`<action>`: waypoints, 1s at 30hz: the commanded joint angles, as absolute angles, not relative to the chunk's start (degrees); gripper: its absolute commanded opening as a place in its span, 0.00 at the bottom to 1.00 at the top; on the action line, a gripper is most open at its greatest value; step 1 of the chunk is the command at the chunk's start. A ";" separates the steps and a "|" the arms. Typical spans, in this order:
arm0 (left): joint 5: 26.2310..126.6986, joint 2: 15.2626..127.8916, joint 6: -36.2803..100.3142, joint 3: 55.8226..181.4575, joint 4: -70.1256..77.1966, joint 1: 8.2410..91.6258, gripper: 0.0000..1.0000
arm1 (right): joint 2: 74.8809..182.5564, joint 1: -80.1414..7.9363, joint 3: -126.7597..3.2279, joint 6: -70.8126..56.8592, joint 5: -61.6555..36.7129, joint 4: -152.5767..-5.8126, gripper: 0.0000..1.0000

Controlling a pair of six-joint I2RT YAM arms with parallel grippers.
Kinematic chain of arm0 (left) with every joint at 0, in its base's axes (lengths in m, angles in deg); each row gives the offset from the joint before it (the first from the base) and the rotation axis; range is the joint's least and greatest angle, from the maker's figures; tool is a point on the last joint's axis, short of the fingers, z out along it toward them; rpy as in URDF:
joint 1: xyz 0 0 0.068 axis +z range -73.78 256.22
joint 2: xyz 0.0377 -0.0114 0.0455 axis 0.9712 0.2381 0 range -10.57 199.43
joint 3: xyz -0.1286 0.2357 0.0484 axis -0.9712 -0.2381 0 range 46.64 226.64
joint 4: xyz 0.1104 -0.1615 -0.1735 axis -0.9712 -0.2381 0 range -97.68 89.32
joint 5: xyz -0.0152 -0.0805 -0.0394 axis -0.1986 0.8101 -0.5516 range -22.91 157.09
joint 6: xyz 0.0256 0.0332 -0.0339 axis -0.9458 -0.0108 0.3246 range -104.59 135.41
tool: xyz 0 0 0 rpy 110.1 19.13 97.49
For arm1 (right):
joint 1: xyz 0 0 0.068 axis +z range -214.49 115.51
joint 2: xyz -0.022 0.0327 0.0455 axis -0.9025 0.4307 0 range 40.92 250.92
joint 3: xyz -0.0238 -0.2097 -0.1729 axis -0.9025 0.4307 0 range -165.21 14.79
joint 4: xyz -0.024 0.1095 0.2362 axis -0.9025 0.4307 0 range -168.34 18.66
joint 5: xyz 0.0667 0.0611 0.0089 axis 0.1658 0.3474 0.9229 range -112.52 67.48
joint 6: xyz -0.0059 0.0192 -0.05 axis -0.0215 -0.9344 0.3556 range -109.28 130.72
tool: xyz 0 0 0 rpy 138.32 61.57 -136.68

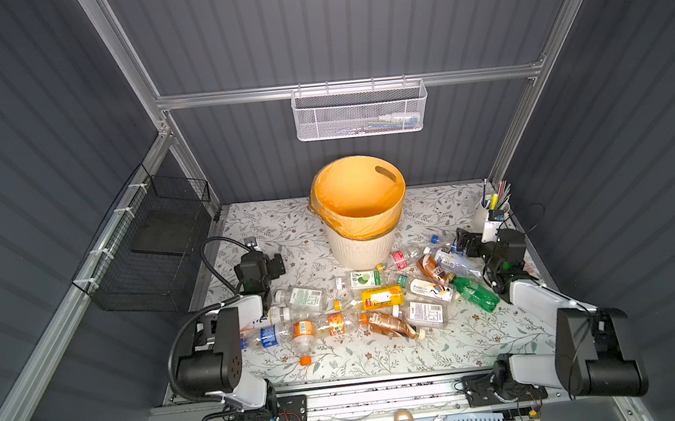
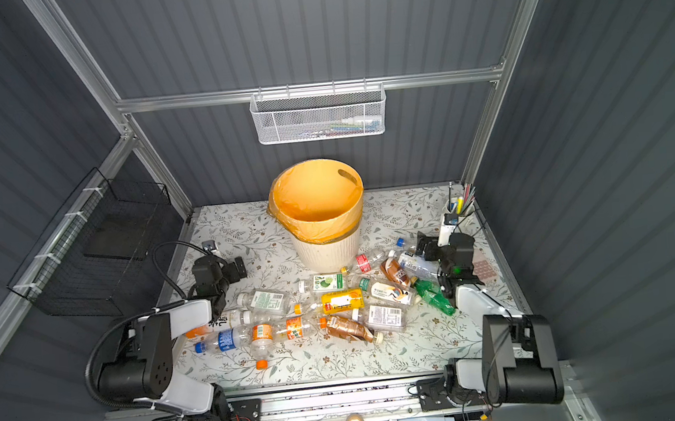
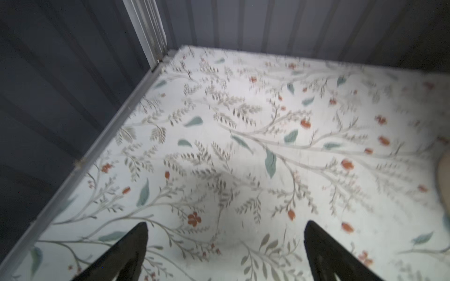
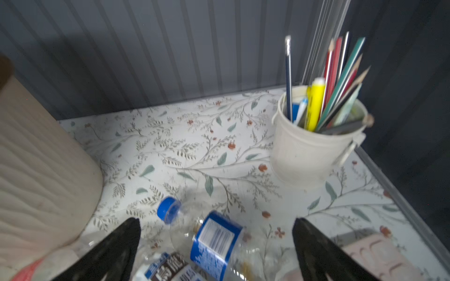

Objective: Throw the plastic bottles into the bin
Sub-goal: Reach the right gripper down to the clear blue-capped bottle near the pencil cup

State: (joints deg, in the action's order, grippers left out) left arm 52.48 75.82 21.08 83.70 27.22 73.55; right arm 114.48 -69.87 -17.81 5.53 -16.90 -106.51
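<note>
Both grippers are out over the white tabletop with its leaf-and-flower print, and neither one is holding anything. Over on the left, the left gripper has its black jaws spread wide, and the left wrist view shows only bare patterned surface between them, near the table's back-left corner. The right gripper is just as wide open, hanging at the right end of the pile. Its wrist view puts a clear bottle with a blue cap and a blue label lying on its side between the two jaws. Neither jaw closes on it, and whether either touches it cannot be told. The small plastic bottles, clear, green and amber with bright labels, lie scattered on their sides across the middle of the table, from the left gripper's side to the right gripper's. Right behind them stands the round cream-white ribbed bin, upright, mouth open. Its orange-yellow liner is folded over the rim, and an oval handle hole shows on its far side. The nearest bottles lie just beside its base. At the back-right corner stands a white cup of pens and pencils, close to the right gripper
</note>
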 commanded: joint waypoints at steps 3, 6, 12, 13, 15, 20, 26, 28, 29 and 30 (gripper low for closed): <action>53.77 69.60 28.63 88.72 9.02 73.27 1.00 | 114.58 -69.94 -30.18 8.75 -13.08 -75.72 0.99; 55.87 67.61 31.40 88.20 7.93 73.23 1.00 | 117.55 -68.78 -36.61 12.51 -14.01 -66.43 0.98; 58.51 66.96 34.12 87.57 6.28 73.23 1.00 | 122.49 -65.45 -42.01 18.60 -18.27 -60.65 0.97; 58.73 66.89 34.22 87.44 6.29 73.23 1.00 | 123.56 -65.37 -43.04 19.10 -18.79 -59.61 0.96; 59.19 66.81 34.31 87.52 5.97 73.23 1.00 | 126.51 -65.36 -45.93 20.27 -20.80 -56.68 0.93; 59.84 67.44 34.14 88.63 4.63 73.23 1.00 | 133.11 -65.37 -51.38 22.87 -22.88 -51.71 0.90; 60.57 67.92 34.13 88.57 4.46 73.23 1.00 | 137.14 -65.19 -54.11 25.20 -23.04 -50.37 0.87; 60.51 68.01 34.15 88.52 4.25 73.23 1.00 | 138.01 -65.19 -54.46 25.56 -22.70 -49.52 0.86; 60.54 67.96 34.14 88.45 4.15 73.23 1.00 | 138.17 -65.15 -54.49 25.74 -22.41 -49.12 0.86; 60.50 67.92 34.13 88.32 4.15 73.23 1.00 | 138.29 -65.19 -54.24 25.91 -21.91 -48.99 0.86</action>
State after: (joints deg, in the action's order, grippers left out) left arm 59.67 67.98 33.67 88.18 5.29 73.26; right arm 137.71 -65.28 -52.96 24.22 -22.29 -51.95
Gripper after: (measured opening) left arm 0.997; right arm 0.864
